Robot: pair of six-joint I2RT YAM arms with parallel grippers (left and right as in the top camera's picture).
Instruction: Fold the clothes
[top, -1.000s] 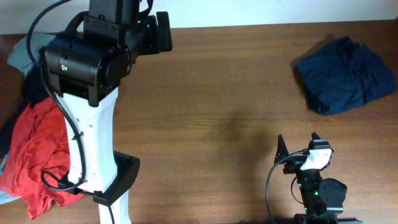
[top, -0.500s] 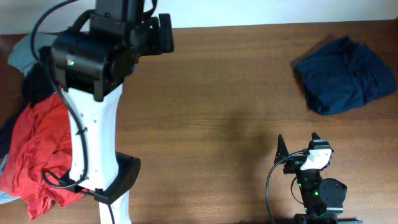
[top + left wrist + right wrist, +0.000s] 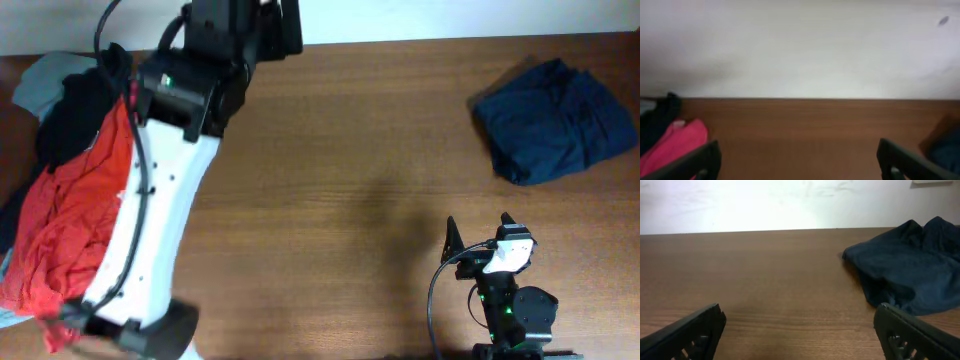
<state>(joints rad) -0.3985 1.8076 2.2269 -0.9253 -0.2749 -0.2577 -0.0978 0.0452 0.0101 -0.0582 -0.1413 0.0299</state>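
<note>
Both spread, empty: my left tool [image 3: 797, 150] sits far left, my right tool [image 3: 799, 330] near right. Navy clothes [image 3: 555, 120] lie bunched far right on the worktop [image 3: 350, 150]. Step looks like approach; next, reach the far-left heap and pinch an edge.

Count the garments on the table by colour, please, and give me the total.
Navy blue garment: 1
Red garment: 1
Black garment: 1
Pale grey garment: 1
Total: 4 that can be told apart. The heap on the left is tangled and may hide more.
</note>
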